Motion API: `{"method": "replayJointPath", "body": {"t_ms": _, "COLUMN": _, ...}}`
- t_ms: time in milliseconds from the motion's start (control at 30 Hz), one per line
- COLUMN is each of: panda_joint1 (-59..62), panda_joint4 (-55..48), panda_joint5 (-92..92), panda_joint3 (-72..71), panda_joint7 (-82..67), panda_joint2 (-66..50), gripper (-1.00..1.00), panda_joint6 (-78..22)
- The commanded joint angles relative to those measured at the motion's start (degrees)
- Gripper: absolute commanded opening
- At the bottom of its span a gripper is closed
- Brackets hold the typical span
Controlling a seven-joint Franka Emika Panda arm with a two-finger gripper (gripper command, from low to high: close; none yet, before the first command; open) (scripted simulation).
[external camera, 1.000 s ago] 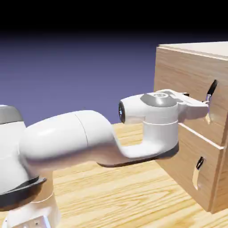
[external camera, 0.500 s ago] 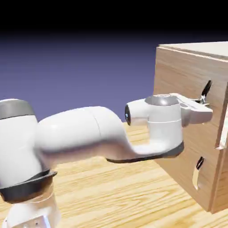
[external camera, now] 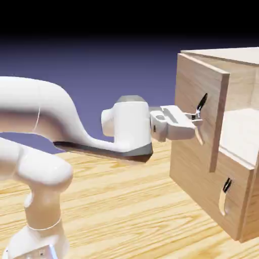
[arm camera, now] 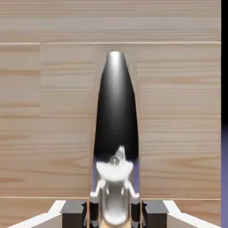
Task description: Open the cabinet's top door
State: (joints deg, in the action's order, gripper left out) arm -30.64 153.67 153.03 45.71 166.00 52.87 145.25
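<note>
Standing on the pale-grained bench (external camera: 126,202) against a blue-violet backdrop (external camera: 126,66), the cabinet (external camera: 200,167) fills three o'clock in the exterior view; its top door (external camera: 195,76) hangs ajar, handle (external camera: 202,103) closed between the jaws (external camera: 198,120). The lower handle (external camera: 225,195) sits toward four o'clock, below the door.

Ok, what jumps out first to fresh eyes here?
The top door, swung part open at the exterior view's right, baring the pale interior. Next, the end effector shut on its handle. In the hand view, that handle's black, tapering upper part looms mid-picture.
</note>
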Motion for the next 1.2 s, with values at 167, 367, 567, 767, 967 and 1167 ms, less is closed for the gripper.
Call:
{"method": "replayJointPath", "body": {"t_ms": 167, "panda_joint1": 10.61, "panda_joint4": 6.66, "panda_joint5": -9.5, "panda_joint3": -12.46, "panda_joint7": 0.0, "panda_joint2": 1.72, "gripper": -1.0, "panda_joint6": -3.07}}
{"method": "replayJointPath", "body": {"t_ms": 367, "panda_joint1": 19.95, "panda_joint4": 11.37, "panda_joint5": -19.56, "panda_joint3": -24.92, "panda_joint7": -0.04, "panda_joint2": 4.26, "gripper": -1.0, "panda_joint6": -3.89}}
{"method": "replayJointPath", "body": {"t_ms": 567, "panda_joint1": 29.14, "panda_joint4": 14.42, "panda_joint5": -29.72, "panda_joint3": -37.37, "panda_joint7": -0.01, "panda_joint2": 7.32, "gripper": -1.0, "panda_joint6": -2.12}}
{"method": "replayJointPath", "body": {"t_ms": 767, "panda_joint1": 38.95, "panda_joint4": 16.56, "panda_joint5": -40.83, "panda_joint3": -49.83, "panda_joint7": -0.92, "panda_joint2": 11.83, "gripper": -1.0, "panda_joint6": 2.41}}
{"method": "replayJointPath", "body": {"t_ms": 967, "panda_joint1": 37.88, "panda_joint4": 19.8, "panda_joint5": -55.78, "panda_joint3": -56.81, "panda_joint7": -9.07, "panda_joint2": 17.97, "gripper": -1.0, "panda_joint6": -1.43}}
{"method": "replayJointPath", "body": {"t_ms": 1167, "panda_joint1": 33.09, "panda_joint4": 21.59, "panda_joint5": -70.72, "panda_joint3": -64.57, "panda_joint7": -16.04, "panda_joint2": 22.25, "gripper": -1.0, "panda_joint6": -9.54}}
